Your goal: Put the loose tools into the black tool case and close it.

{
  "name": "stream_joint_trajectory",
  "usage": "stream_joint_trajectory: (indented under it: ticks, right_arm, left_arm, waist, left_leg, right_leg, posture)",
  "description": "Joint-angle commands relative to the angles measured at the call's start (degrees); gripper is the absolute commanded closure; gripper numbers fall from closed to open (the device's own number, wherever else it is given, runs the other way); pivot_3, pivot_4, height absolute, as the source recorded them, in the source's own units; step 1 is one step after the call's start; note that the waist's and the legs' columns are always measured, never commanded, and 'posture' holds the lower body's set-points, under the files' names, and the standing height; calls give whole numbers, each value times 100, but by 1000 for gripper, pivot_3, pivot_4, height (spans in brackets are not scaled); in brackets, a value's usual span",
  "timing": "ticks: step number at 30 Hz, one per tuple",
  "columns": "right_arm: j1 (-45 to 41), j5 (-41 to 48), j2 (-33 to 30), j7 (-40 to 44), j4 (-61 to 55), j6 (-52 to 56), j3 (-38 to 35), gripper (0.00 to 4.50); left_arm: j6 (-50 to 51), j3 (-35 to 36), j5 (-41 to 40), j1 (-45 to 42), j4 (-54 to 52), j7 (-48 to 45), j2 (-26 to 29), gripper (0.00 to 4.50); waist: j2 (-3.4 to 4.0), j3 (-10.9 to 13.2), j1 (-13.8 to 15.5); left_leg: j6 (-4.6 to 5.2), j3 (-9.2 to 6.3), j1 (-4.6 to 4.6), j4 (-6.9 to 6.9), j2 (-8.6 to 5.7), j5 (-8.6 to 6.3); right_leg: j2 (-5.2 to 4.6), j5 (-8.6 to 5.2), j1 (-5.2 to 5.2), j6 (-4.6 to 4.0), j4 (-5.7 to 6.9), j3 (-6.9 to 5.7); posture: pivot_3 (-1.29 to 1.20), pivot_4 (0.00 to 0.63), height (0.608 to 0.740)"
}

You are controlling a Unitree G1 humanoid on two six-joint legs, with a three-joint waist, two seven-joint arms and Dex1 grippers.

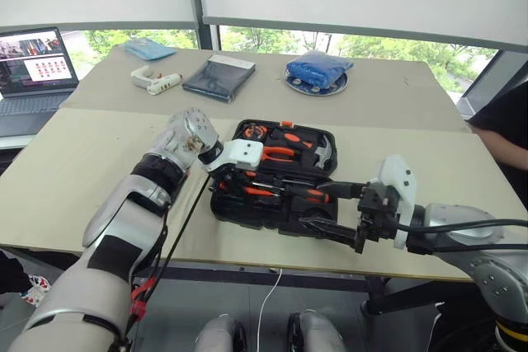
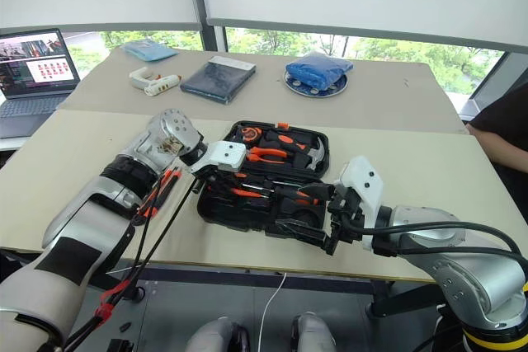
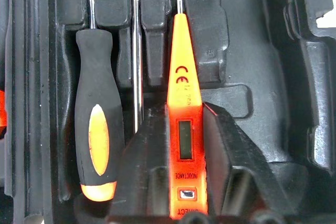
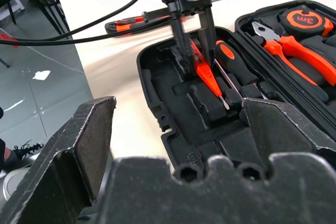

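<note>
Beige worktop below drawn white blinds, green foliage through the strip of window.

Near its front edge, black tool case lying open and flat, lid half toward the window, recessed half toward the robot. Over the recessed half, left pincer pointing steeply down, straddling the small slim orange screwdriver, which slants with its blade end down on the moulding. Clamped.

Just beside it in the recesses, long screwdriver with orange-black handle seated flat. Between the two, a second steel shaft, its tip end hidden under the pincer.

At the case's near right corner, right pincer released, spread wide, grasping nothing, aimed across the recessed half toward the left one.

In the lid half: orange-handled pliers, tape measure and hammer, each in its own recess.

On the bare worktop just left of the case, partly behind the arm's cables, orange-black tool lying loose; kind not clear.

Farther back, on the second worktop: white glue gun, flat dark blue pouch, blue bundle on a round plate, pale blue packet near the far left corner. Open laptop at the left edge, screen lit. Dark sleeve of a person at the right edge.
</note>
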Motion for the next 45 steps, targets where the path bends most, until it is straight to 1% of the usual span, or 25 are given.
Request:
stream_joint_trajectory:
  ticks: [1, 3, 5, 6, 7, 8, 9, 12, 13, 15, 17, 18, 21, 25, 30, 35, 39, 43, 45]
  right_arm:
    - [-33, 110, -74, -30, -114, -53, -170, 0]
    - [-38, 115, -78, -26, -109, -51, -166, 0]
    - [-32, 127, -79, -21, -105, -50, -173, 0]
    - [-21, 138, -74, -20, -99, -48, -181, 0]
    - [-6, 130, -64, -24, -87, -51, -172, 0]
    - [10, 124, -61, -20, -78, -57, -172, 0]
    - [24, 111, -53, -21, -66, -64, -164, 0]
    - [39, 78, -21, -40, -19, -78, -139, 0]
    - [40, 74, -6, -50, 0, -79, -130, 0]
    - [37, 57, 4, -54, 29, -84, -100, 0]
    - [35, 51, -4, -43, 48, -89, -79, 0]
    - [36, 55, -13, -33, 57, -94, -81, 0]
    - [10, 62, -15, -41, 74, -85, -62, 0]
    - [-7, 49, 4, -77, 70, -77, -19, 0]
    - [15, 61, 24, -126, 32, -72, 0, 0]
    - [42, 81, 73, -184, -15, -64, 39, 0]
    - [53, 69, 120, -220, -31, -80, 91, 0]
    - [38, 31, 164, -241, -8, -104, 152, 0]
    - [20, 13, 181, -245, 18, -118, 173, 0]
  left_arm:
    - [459, 80, -560, -77, -553, -123, 298, 1415]
    - [764, 111, -1100, -43, -895, -123, 544, 644]
    - [936, 197, -1642, 56, -1237, -123, 803, 644]
    - [1025, 392, -1830, 136, -1344, -123, 879, 644]
    - [1143, 676, -1960, 236, -1350, -123, 912, 851]
    - [1242, 872, -2039, 310, -1366, -123, 928, 1204]
    - [1297, 1048, -2077, 402, -1315, -50, 919, 1381]
    - [1257, 1363, -2054, 696, -1085, 325, 738, 2436]
    - [1243, 1439, -2027, 763, -957, 448, 636, 2881]
    - [1221, 1544, -1986, 790, -677, 596, 441, 3513]
    - [1151, 1587, -1908, 739, -399, 692, 285, 4296]
    - [1117, 1599, -1869, 711, -306, 718, 235, 4438]
    - [1168, 1538, -1686, 559, 111, 692, 73, 4438]
    - [1136, 1363, -1383, 490, 431, 488, 8, 4438]
    - [1045, 1417, -1155, 413, 836, 571, -88, 4438]
    - [1024, 1279, -907, 514, 890, 199, 75, 4438]
    - [1052, 1255, -825, 598, 835, -62, 258, 4438]
    - [1145, 1265, -864, 530, 799, -123, 346, 4438]
    - [1193, 1385, -894, 425, 843, -121, 319, 4438]
  waist:
    - [0, 0, 1]
    - [0, 0, -3]
    - [0, 0, -12]
    - [0, 0, -15]
    - [1, 0, -15]
    - [1, -1, -14]
    - [1, 0, -13]
    - [1, -1, 2]
    - [1, -1, 7]
    - [0, 0, 21]
    - [-1, 0, 26]
    - [-1, 0, 21]
    - [-1, 0, 11]
    - [-1, 0, -1]
    - [-2, -1, -2]
    - [-3, -2, -2]
    - [-2, -4, -59]
    - [-2, -5, -87]
    - [-2, -5, -85]
  left_leg:
    - [0, 0, -1, 1, 0, 0]
    - [0, 0, -3, 3, 0, 0]
    - [0, 0, -3, 4, 0, 0]
    - [0, 0, -2, 3, 0, 0]
    - [0, 0, 0, 3, 0, 0]
    - [0, 0, 2, 3, 0, 0]
    - [0, 0, 3, 3, 0, 0]
    - [0, 1, 5, 8, -1, 0]
    - [0, 1, 8, 10, -2, 0]
    - [1, 0, 6, 16, -2, 0]
    - [7, 0, 0, 28, -2, -3]
    - [10, 0, -3, 33, -2, -5]
    - [14, 1, -3, 36, -3, -7]
    - [13, 2, -1, 35, -3, -7]
    - [13, 1, -1, 35, -2, -7]
    - [15, 1, 0, 35, -3, -9]
    - [14, 1, 3, 33, -1, -8]
    - [14, 2, 5, 33, 0, -8]
    - [14, 1, 5, 34, 0, -8]
  right_leg:
    - [0, 0, 0, -1, 0, 0]
    - [0, 3, -2, -6, -1, 2]
    - [0, 3, -2, -6, -1, 5]
    - [0, 3, -2, -6, -1, 5]
    - [-1, 3, -1, -6, 0, 7]
    - [-2, 2, 1, -5, 0, 7]
    - [-2, 1, 2, -4, -1, 7]
    - [-1, -9, 7, 14, 1, 4]
    - [-2, -9, 11, 15, 1, 4]
    - [-2, -7, 13, 17, 1, 1]
    - [-1, -6, 14, 20, 2, -2]
    - [-1, -4, 13, 21, 2, -3]
    - [-1, -3, 13, 22, 1, 1]
    - [0, -2, 13, 22, 2, 2]
    - [0, 5, 12, 9, 2, 2]
    - [-2, 8, 13, 4, 1, 3]
    - [0, 9, 13, 1, 2, 4]
    - [-1, 8, 13, 3, 4, 5]
    - [-1, 7, 13, 4, 5, 5]
  posture:
    - [0, 150, 718]
    - [0, 150, 718]
    - [0, 150, 718]
    - [0, 150, 718]
    - [0, 150, 718]
    - [0, 150, 718]
    - [0, 150, 718]
    - [0, 150, 718]
    - [0, 150, 718]
    - [0, 150, 718]
    - [0, 150, 718]
    - [0, 150, 718]
    - [0, 150, 718]
    - [0, 150, 718]
    - [0, 150, 718]
    - [0, 150, 718]
    - [0, 150, 718]
    - [0, 150, 718]
    - [0, 150, 718]
